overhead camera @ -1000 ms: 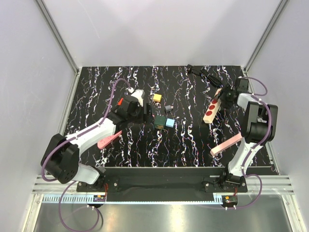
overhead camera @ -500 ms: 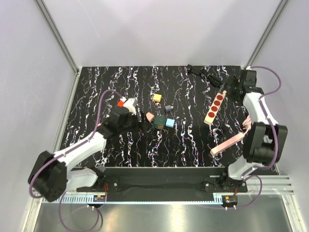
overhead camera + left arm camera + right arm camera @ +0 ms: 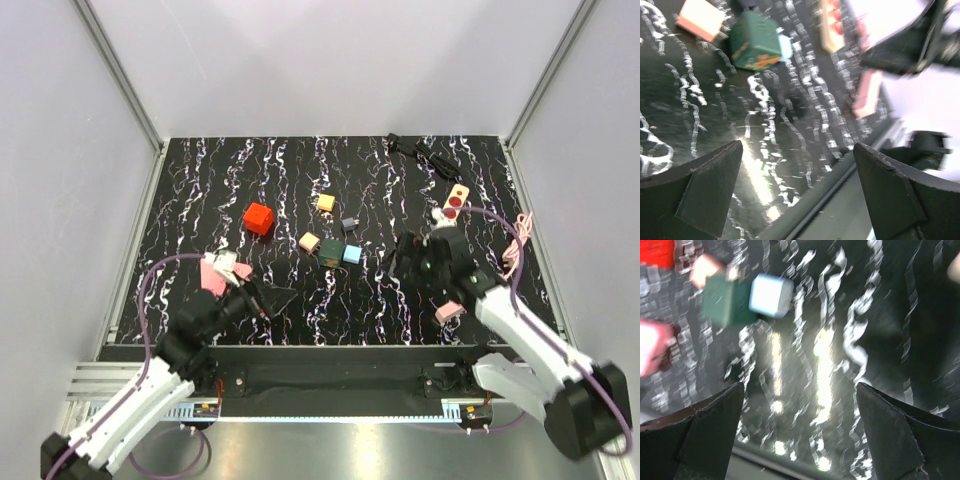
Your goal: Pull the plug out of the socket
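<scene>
counting from above, the black marbled table (image 3: 190, 190) carries five cubes: a red cube (image 3: 258, 217), a yellow cube (image 3: 325, 202), a beige cube (image 3: 309, 241), a green cube (image 3: 330, 253) and a blue cube (image 3: 351, 254), the last three close together. one small dark piece (image 3: 348, 224) lies just behind them. two pink bars show: the left pink bar (image 3: 214, 272) by the left arm and the right pink bar (image 3: 448, 311), partly under the right arm. one socket (image 3: 455, 197) lies at the far right. only its far end with two red outlets shows, the rest hidden by the right arm. one black cord (image 3: 420, 153) lies by the far edge. the left gripper (image 3: 268, 298) and right gripper (image 3: 402, 258) hang over the near half of the table.

from the left wrist, the left gripper (image 3: 797, 160) has both fingers (image 3: 705, 190) spread wide, holding and touching nothing. beyond, blurred, sit the beige cube (image 3: 700, 17), green cube (image 3: 755, 40), blue cube (image 3: 785, 48), socket (image 3: 831, 25) and right pink bar (image 3: 867, 92).

from the right wrist, the right gripper (image 3: 800, 405) likewise has its fingers (image 3: 895, 435) wide and empty over bare table. beyond, blurred, the blue cube (image 3: 771, 295) sits just beside the green cube (image 3: 725, 302), with the beige cube (image 3: 707, 267) and red cube (image 3: 657, 252) farther left.
</scene>
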You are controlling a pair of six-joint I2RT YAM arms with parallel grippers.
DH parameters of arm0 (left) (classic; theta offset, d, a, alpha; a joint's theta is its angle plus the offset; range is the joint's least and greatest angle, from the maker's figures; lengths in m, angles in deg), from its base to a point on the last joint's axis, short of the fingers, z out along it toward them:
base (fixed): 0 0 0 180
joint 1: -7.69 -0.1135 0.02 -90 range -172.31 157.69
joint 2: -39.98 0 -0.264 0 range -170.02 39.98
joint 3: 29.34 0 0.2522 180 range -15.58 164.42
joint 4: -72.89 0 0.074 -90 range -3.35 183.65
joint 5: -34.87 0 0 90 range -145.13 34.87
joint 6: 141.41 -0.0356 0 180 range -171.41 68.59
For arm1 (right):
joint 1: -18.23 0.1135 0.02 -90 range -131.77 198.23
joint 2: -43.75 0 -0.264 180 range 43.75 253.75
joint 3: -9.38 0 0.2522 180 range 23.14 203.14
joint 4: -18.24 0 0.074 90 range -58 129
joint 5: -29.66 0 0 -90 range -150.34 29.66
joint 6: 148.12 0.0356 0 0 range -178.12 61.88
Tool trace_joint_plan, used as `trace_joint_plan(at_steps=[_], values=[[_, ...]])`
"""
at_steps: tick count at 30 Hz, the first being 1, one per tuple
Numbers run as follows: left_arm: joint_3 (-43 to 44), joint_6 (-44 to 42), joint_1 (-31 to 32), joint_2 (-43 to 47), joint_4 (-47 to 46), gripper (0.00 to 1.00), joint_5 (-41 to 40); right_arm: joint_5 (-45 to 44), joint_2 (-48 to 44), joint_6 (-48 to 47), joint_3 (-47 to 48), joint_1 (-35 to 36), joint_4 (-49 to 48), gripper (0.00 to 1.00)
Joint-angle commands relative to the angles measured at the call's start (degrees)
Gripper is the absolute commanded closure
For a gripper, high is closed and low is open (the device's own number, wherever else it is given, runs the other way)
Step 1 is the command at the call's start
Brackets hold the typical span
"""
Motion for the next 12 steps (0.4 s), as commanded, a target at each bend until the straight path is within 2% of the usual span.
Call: trace_joint_plan(at_steps=[1,5,8,11,12], values=[[-4.3,6.1,0.2,10.4,-0.3,0.01,2.5,2.0,-10.6,8.2,-7.6,1.3,-8.6,0.00],[-8.5,9.7,0.3,24.5,3.9,0.01,3.2,2.5,-24.2,12.9,-16.0,1.3,-6.2,0.00],[-12.8,13.4,0.2,31.6,5.5,0.01,4.4,5.4,-32.9,16.3,-23.8,1.3,-4.8,0.00],[-16.2,16.0,0.2,29.6,1.0,0.01,7.3,8.7,-41.6,20.3,-29.5,1.3,-5.7,0.00],[-17.4,17.1,0.3,29.1,-4.2,0.01,9.5,9.9,-43.6,22.5,-30.6,1.3,-5.7,0.00]])
